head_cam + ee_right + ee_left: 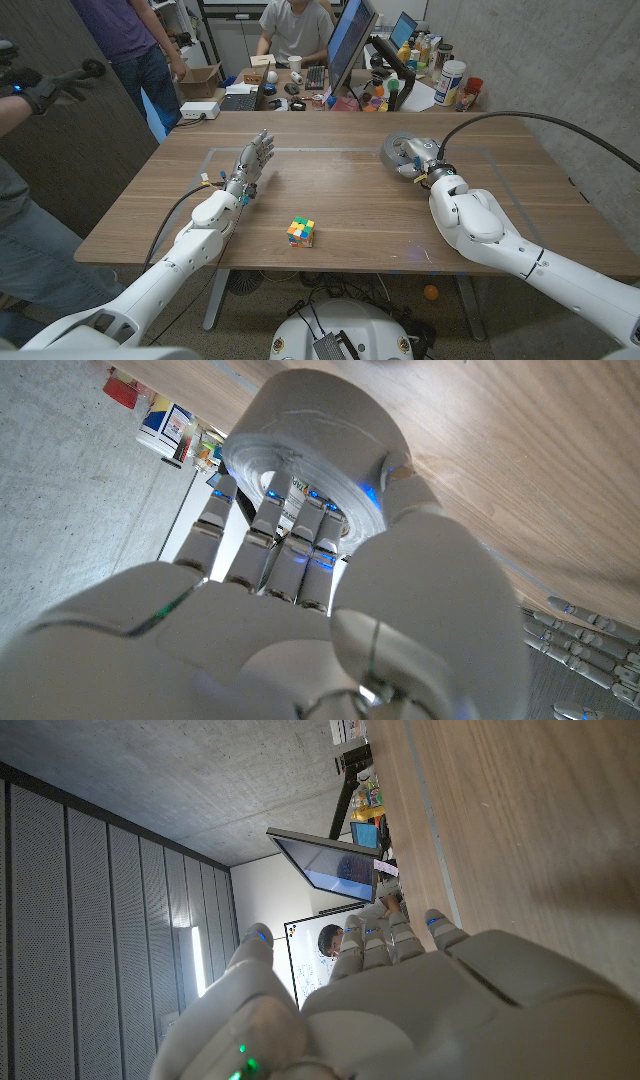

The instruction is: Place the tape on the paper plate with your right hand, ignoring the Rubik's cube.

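A grey roll of tape (396, 150) sits at the far right of the wooden table (340, 185). My right hand (424, 167) is on it. In the right wrist view the fingers (290, 535) reach into the hole of the tape (300, 440) while the thumb presses its outer wall, so the hand (300, 620) grips the roll. Whether the roll is off the table I cannot tell. The Rubik's cube (301, 232) lies near the front edge, in the middle. My left hand (251, 168) stands on the left side with fingers stretched out and apart, holding nothing; its palm (420, 1010) shows in the left wrist view.
Behind the table's far edge stands a cluttered desk with a monitor (350, 40), a keyboard (316, 77) and bottles (450, 80). A person sits there, another stands at the back left. A person's gloved hand (45, 85) reaches in at the left edge.
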Controlling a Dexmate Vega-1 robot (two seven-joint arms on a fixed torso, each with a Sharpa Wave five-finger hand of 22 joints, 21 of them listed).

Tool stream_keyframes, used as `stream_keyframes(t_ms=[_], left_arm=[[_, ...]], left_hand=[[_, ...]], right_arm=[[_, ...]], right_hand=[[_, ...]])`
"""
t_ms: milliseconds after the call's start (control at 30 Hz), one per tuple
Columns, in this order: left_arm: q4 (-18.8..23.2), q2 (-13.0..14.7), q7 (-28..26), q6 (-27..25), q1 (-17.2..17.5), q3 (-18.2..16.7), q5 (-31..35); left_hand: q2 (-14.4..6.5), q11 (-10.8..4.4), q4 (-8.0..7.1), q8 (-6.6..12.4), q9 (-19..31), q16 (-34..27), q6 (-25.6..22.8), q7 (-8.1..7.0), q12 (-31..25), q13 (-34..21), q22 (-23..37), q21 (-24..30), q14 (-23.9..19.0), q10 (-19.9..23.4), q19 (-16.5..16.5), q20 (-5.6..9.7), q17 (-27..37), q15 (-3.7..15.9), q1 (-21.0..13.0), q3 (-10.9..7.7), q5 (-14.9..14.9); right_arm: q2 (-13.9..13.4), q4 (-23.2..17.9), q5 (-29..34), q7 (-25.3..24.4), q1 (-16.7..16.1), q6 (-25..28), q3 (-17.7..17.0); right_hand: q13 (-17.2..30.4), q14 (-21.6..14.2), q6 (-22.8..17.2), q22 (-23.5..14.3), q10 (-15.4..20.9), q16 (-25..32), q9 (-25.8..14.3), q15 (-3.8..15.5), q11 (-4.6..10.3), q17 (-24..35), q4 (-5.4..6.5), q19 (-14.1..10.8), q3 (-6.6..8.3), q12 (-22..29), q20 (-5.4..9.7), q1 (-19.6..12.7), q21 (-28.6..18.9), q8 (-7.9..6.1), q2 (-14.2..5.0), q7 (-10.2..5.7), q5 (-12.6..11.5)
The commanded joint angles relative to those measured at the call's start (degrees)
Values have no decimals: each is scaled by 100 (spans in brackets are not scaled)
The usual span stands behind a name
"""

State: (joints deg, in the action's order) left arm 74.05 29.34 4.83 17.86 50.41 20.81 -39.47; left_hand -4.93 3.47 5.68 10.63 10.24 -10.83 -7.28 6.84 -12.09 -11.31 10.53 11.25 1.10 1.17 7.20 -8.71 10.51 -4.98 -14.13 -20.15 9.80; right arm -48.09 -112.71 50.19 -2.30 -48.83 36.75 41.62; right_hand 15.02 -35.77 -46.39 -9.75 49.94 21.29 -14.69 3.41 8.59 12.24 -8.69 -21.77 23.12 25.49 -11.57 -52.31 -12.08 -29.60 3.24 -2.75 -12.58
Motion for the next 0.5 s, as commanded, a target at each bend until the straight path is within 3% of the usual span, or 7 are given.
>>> stream_keyframes(t_ms=[33, 500], left_arm=[[-4, 11, 23, 3, -15, 5, 9], [59, 43, 47, -45, -22, 17, 9]], left_hand=[[-43, -10, 16, 41, 26, -14, -38, 10, -24, -25, 14, 38, 16, -19, 34, -36, 19, -21, 31, -25, 30], [-47, -6, 21, 40, 26, -13, -40, 15, -23, -25, 14, 36, 22, -20, 43, -23, 18, -18, 33, -32, 30]], right_arm=[[-63, -258, 233, 103, -127, 141, -103], [-190, -662, 538, 364, -290, 250, -232]], right_hand=[[11, -78, -998, -7, 391, 5, -9, 30, 381, 14, 9, -66, -21, 2, -15, -536, -24, -48, -595, -883, 5], [0, -214, -1005, -9, 405, -24, 14, -51, 376, -31, 6, -206, -23, -26, -22, -549, -34, -56, -590, -855, 7]])
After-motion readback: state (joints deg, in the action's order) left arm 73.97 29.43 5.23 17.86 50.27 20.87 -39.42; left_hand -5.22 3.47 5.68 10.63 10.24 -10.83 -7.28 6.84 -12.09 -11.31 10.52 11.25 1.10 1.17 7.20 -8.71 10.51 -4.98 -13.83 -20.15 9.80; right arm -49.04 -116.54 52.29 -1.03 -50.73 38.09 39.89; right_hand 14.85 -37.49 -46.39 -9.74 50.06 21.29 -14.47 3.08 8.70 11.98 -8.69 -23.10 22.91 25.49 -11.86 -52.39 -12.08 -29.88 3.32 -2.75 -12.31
